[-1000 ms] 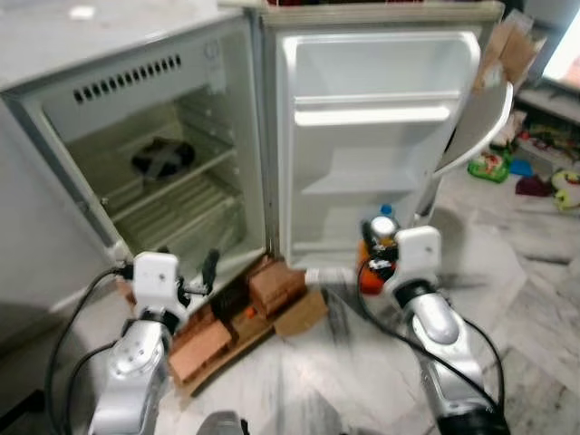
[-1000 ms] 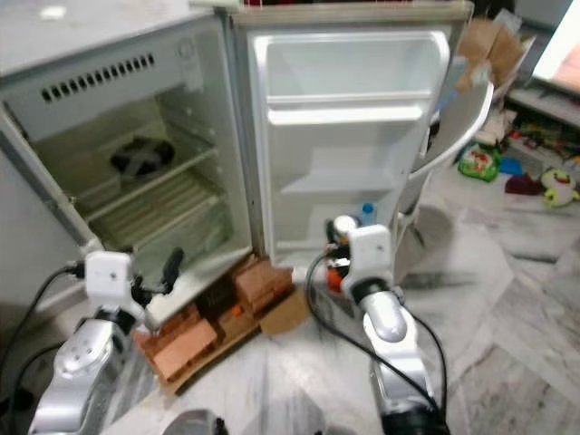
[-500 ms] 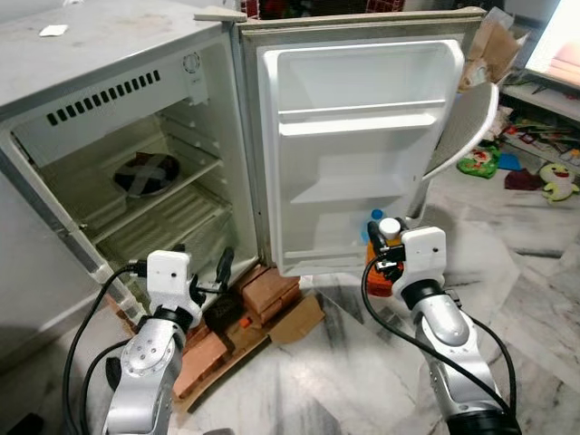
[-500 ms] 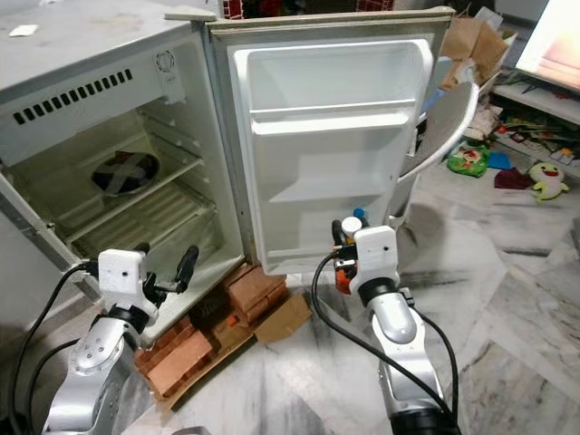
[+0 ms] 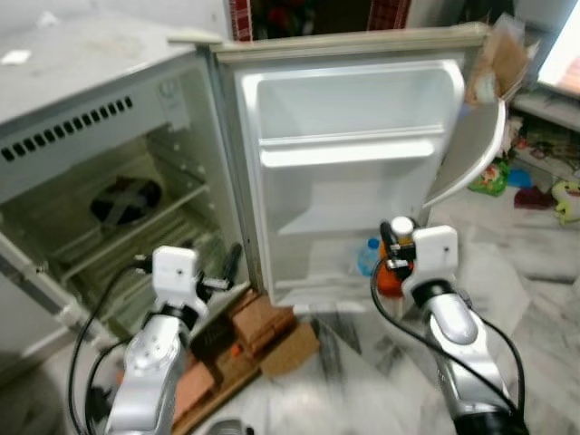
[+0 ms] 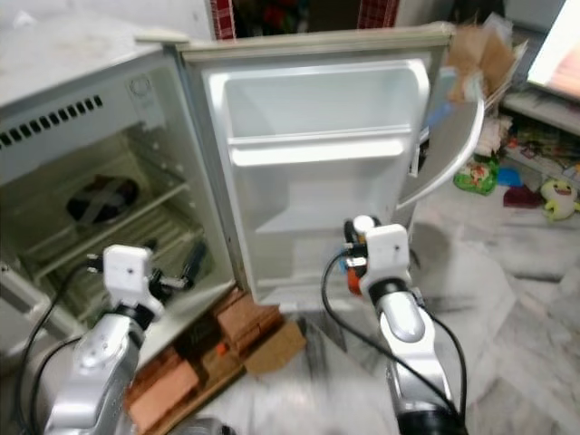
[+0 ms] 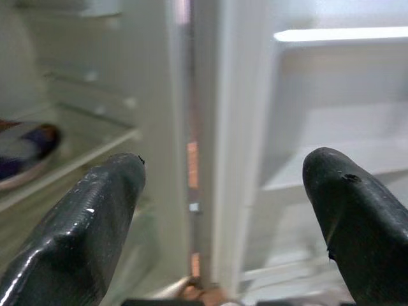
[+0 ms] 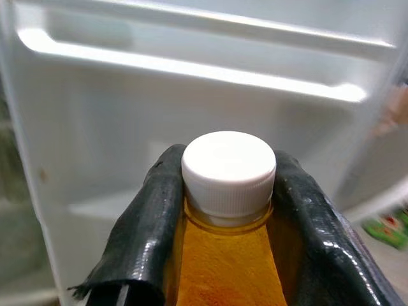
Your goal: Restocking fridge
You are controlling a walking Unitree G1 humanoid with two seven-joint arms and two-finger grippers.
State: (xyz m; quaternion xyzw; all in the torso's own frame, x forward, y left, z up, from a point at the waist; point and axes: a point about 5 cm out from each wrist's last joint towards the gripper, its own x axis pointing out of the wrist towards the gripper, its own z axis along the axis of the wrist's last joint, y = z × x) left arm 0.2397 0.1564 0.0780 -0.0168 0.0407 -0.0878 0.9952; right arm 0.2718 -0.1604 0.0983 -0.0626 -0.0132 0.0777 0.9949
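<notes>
The small fridge (image 5: 109,109) stands open, its white door (image 5: 353,172) swung wide and facing me with bare upper shelves. A blue-capped bottle (image 5: 367,256) sits in the door's bottom shelf. My right gripper (image 8: 227,162) is shut on an orange juice bottle (image 8: 227,274) with a white cap, held upright just in front of the door's lower part, beside the blue-capped bottle. My left gripper (image 7: 223,217) is open and holds nothing, near the hinge edge between cabinet and door. A dark round dish (image 5: 125,198) lies on the fridge's wire shelf.
Bricks and a flattened cardboard piece (image 5: 258,322) lie under the fridge's front. A white chair (image 5: 471,154) with a cardboard box on it stands behind the door. Toys (image 5: 566,195) are scattered on the marble floor at far right.
The whole picture has shifted, so the camera has moved closer to the door. My right gripper with the juice bottle has shifted a little in front of the door, level with its bottom shelf.
</notes>
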